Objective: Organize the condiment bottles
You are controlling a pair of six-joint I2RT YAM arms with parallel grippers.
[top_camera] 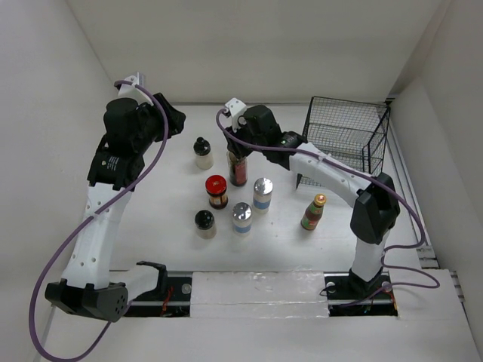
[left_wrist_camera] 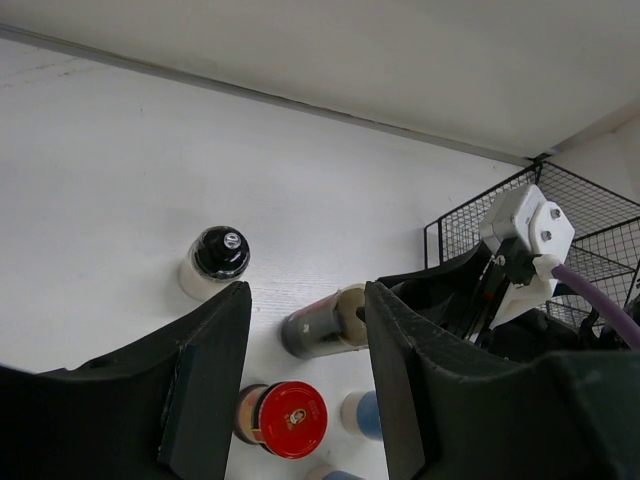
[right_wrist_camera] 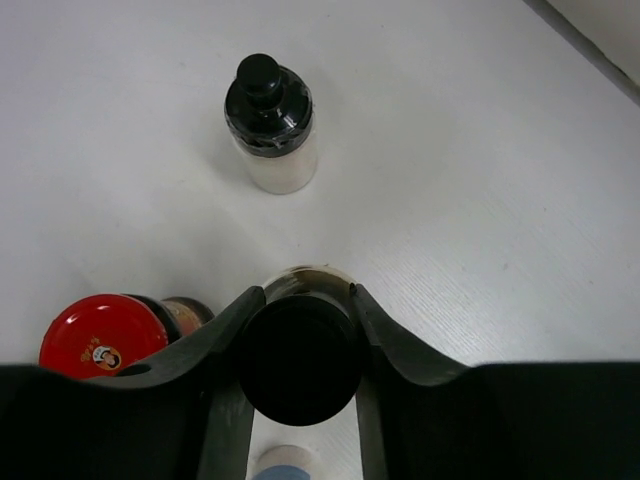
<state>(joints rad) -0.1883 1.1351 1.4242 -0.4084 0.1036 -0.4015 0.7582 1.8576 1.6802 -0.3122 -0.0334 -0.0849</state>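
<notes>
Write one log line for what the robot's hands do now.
left hand: open, empty | right hand: gripping tall dark bottle

The jar (top_camera: 216, 190) is red-lidded, the tall bottle (right_wrist_camera: 298, 360) black-capped, the wire basket (top_camera: 375, 151) black.

Seven bottles stand upright on the tabletop (top_camera: 170, 192). The tall dark bottle (top_camera: 238, 170), black-capped, is clasped by the right gripper (right_wrist_camera: 305, 295). Clustered near it are a red-lidded jar (top_camera: 216, 191), a rear silver-capped shaker (top_camera: 262, 194), a front silver-capped shaker (top_camera: 242, 217), a rear pale jar (top_camera: 202, 152) and a front pale jar (top_camera: 204, 223), both black-capped. The green-red labelled bottle (top_camera: 313, 212) stands apart on the right.
</notes>
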